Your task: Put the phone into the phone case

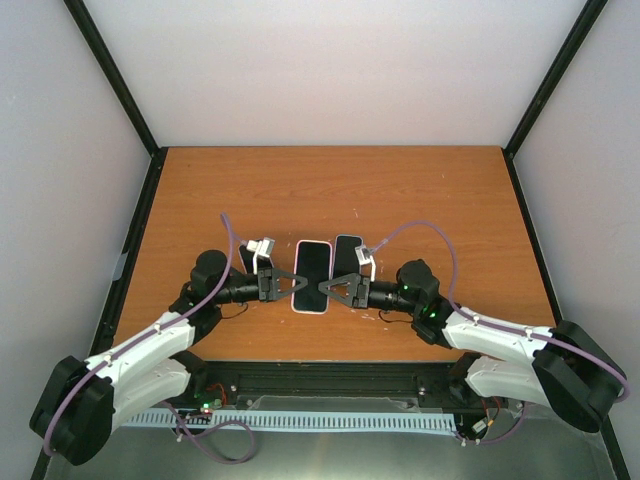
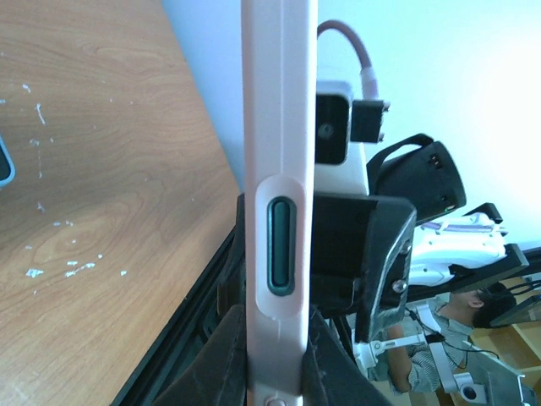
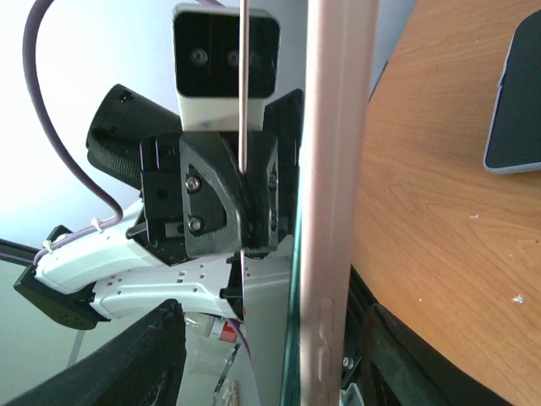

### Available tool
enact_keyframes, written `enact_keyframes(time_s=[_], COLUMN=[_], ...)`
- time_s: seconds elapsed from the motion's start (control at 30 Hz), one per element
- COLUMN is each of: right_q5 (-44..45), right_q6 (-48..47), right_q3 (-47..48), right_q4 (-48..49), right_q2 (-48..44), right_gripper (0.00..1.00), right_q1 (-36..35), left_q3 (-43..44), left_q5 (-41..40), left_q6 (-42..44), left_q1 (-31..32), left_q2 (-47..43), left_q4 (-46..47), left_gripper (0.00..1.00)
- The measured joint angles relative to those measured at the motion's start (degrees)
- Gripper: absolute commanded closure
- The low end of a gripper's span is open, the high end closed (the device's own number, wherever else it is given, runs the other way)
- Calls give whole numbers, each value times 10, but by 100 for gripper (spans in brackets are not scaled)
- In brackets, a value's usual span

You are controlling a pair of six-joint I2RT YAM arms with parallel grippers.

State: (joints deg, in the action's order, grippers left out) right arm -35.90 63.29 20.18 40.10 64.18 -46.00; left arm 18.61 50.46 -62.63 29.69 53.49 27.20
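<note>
A pink phone case point(image 1: 312, 276) with a black-screened phone in it is held above the table's middle, between my two grippers. My left gripper point(image 1: 290, 281) is shut on its left long edge. In the left wrist view the case edge point(image 2: 279, 152) stands upright between my fingers point(image 2: 203, 364), a green side button showing through a cutout. My right gripper point(image 1: 325, 289) is at the right long edge. In the right wrist view the case edge point(image 3: 338, 194) runs between widely spread fingers point(image 3: 144, 364), close to the right one; a green phone rim shows beside the pink.
A dark, blue-edged slab point(image 1: 347, 250) lies flat on the table just beyond the right gripper; it also shows in the left wrist view. A similar dark slab point(image 1: 247, 258) lies behind the left wrist. The wooden table point(image 1: 330, 190) has black frame posts at its corners.
</note>
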Motion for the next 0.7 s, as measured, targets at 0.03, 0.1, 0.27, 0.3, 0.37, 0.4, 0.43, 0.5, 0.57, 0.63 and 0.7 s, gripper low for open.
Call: enact_keyframes(time_s=[0.03,0.1,0.27,0.3,0.37,0.4,0.43,0.5,0.57,0.63,0.7], right_q5=[-3,-9,-18,-19,-17,-17,-16,-10,-3,3,9], right_q6=[2,6,22,28,32,35,38,42,45,46,47], right_q3=[-1,-4,-13,-17,-24,-28,-31,-37,-40,-40,-40], right_q4=[1,5,22,25,27,32,32,29,19,9,-1], right_q2=[0,0,1,1,2,0,-3,-9,-21,-31,-40], right_gripper=[48,51,79,86,96,97,97,97,97,96,83], right_q1=[-1,-3,-7,-7,-6,-7,-8,-9,-10,-11,-13], left_q3=[0,0,0,0,1,1,2,9,17,25,32], left_q5=[-3,-9,-20,-20,-23,-22,-23,-24,-25,-25,-26], left_q6=[-4,-9,-14,-14,-11,-11,-10,-2,10,21,31], left_q1=[0,0,0,0,0,0,0,3,6,8,10], left_q2=[0,0,1,3,4,6,7,9,9,8,7], left_q4=[8,19,31,33,31,24,17,-2,-18,-33,-46], left_gripper=[100,100,100,100,100,100,100,100,100,100,100])
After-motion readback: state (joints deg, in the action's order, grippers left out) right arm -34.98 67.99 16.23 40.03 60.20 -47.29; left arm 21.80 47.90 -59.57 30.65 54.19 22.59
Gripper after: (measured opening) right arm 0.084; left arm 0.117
